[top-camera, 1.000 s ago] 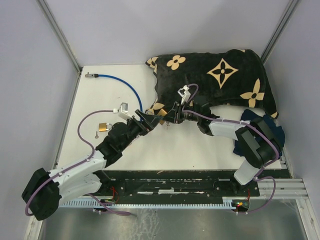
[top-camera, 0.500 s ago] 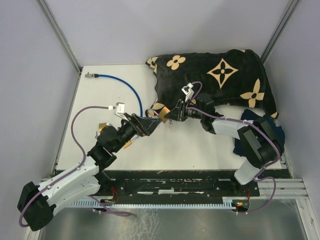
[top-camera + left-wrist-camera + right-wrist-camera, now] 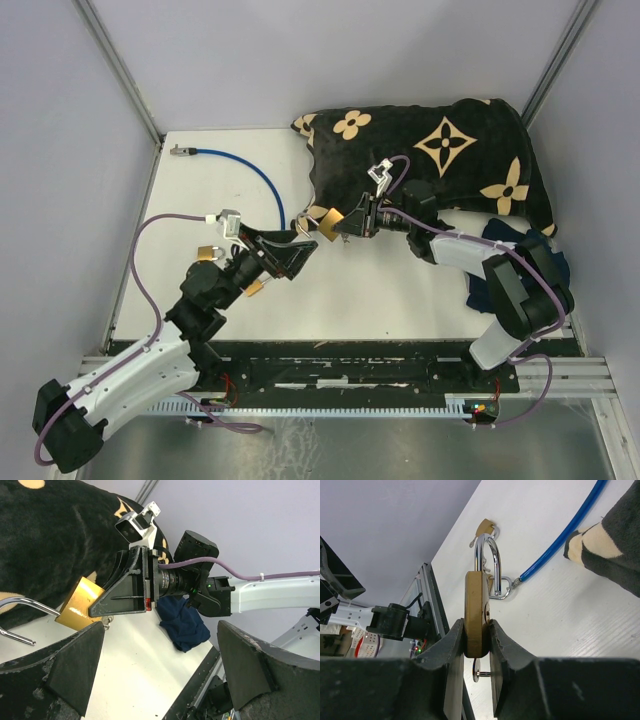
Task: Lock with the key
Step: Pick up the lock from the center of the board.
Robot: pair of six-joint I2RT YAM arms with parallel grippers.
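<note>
The right claw (image 3: 477,630) is closed part-way on a brass padlock (image 3: 476,607), its two fingers pressed flat against the body's broad faces; the silver shackle (image 3: 487,562) points away from the claw, toward the top of the right wrist frame; in the left wrist view one leg of the shackle ends free, apart from the body, so the lock stands unlocked; a small metal piece (image 3: 479,673) shows just under the body between the fingers, and I cannot tell whether it is the key. From overhead the padlock sits just left of centre, held above the white table (image 3: 380,290) at the lower edge of a black blanket (image 3: 440,150) with tan flowers.

The left claw (image 3: 297,255) is spread as wide as it goes and holds nothing; it faces the padlock from the lower left, near it but apart, the lock lying beyond its fingertips.

Further out, a blue cable (image 3: 250,172) curves from the upper left of the table down toward the blanket's corner; a second small padlock (image 3: 207,250) lies on the table at the left, beside the left arm; a dark blue cloth (image 3: 505,245) lies under the right arm at the right edge.
</note>
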